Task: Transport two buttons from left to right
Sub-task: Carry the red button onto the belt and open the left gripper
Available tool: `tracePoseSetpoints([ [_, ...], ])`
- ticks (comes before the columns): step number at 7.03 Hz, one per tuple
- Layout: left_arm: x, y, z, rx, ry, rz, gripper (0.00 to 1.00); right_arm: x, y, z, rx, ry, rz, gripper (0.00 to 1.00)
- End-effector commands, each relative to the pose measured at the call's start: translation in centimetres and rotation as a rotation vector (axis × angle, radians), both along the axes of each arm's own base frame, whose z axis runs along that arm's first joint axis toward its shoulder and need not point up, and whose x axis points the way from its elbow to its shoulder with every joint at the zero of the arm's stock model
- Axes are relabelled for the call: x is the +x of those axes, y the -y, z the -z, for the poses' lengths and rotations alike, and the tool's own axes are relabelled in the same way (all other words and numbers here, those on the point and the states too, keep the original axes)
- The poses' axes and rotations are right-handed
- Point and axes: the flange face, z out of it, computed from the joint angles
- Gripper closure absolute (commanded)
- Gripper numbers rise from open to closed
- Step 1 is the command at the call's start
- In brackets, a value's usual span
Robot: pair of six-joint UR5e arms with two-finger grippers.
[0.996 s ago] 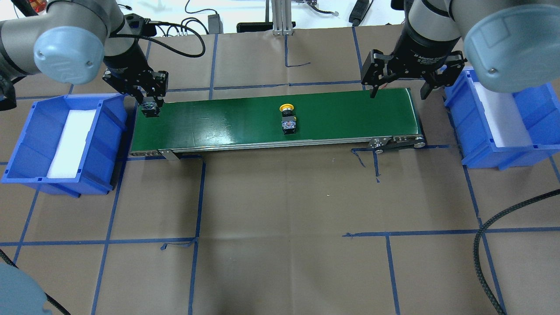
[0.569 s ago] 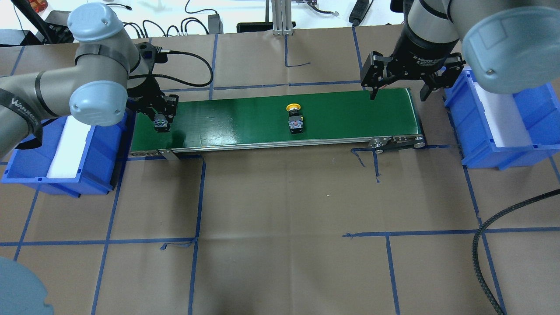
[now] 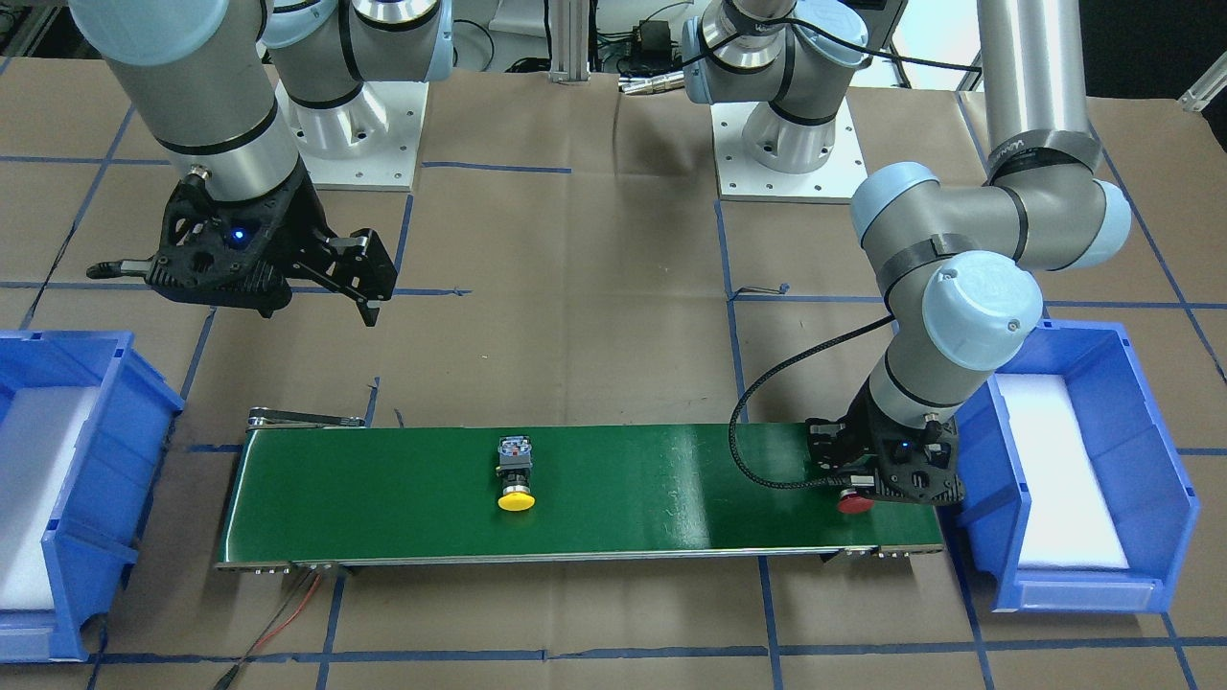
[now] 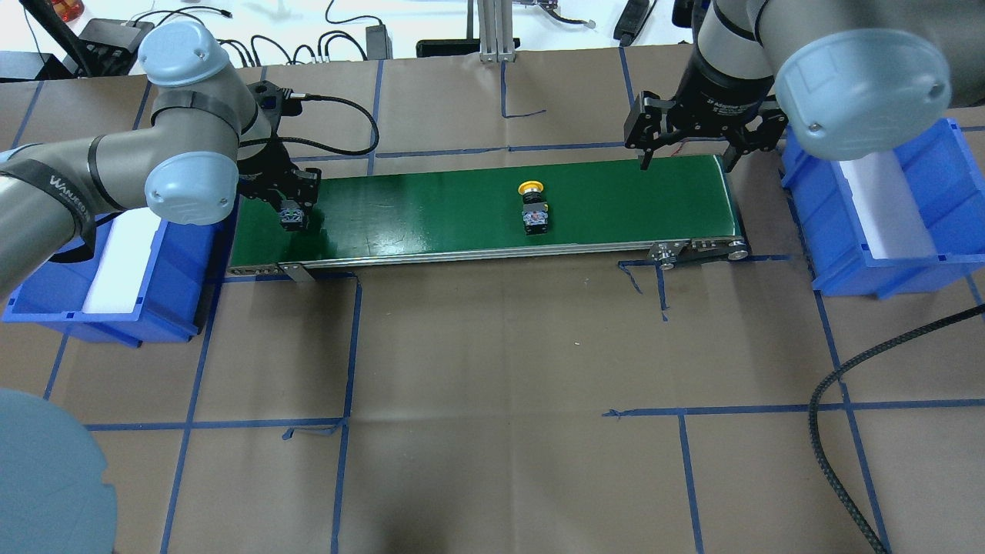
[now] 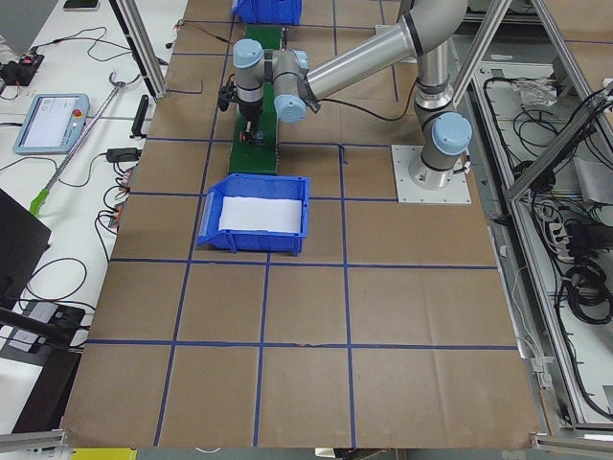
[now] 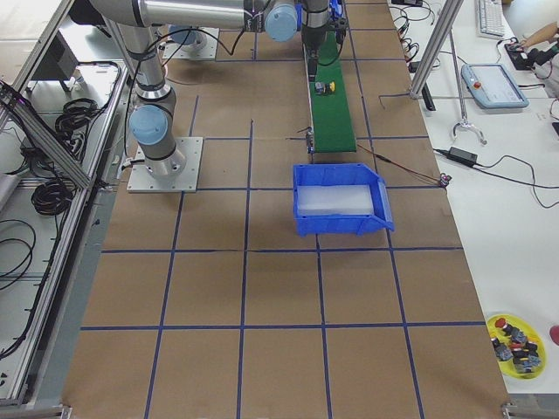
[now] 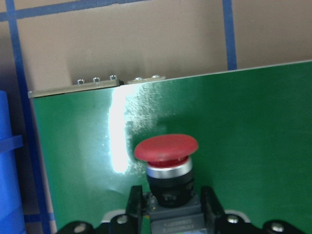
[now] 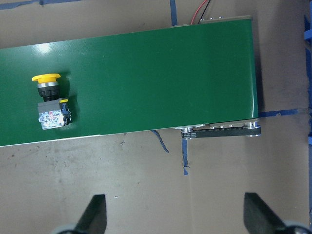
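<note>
My left tool [image 7: 170,199] clamps the red mushroom-capped button [image 7: 166,148]; the yellow-capped button [image 4: 532,208] lies rightward, nearer my wide-open right tool [image 4: 684,155].

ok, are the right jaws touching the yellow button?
Apart. Overhead view: the yellow button lies midway along the belt; the right gripper, jaws open, hangs near its end, with bare belt between them.

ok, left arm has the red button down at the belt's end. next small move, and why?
Probably open the left gripper and release the red button: it is held by its body, low over the left end of the belt. The yellow button sits midway along, well apart.
</note>
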Motion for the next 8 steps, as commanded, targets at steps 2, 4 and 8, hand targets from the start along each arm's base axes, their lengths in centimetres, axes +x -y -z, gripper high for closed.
tracePoseSetpoints([
  [2, 0.0, 0.3, 0.6, 0.008, -0.014, -0.012, 0.23, 0.1, 2.0, 1.7, -0.034, 0.002, -0.001, 0.0],
  [4, 0.0, 0.5, 0.2, 0.0, -0.014, -0.015, 0.0, 0.2, 4.5, 5.8, -0.004, -0.001, -0.001, 0.0],
  [8, -1.2, -0.6, -10.7, 0.034, -0.016, -0.041, 0.0, 0.4, 8.2, 9.4, -0.095, 0.002, -0.058, 0.0],
])
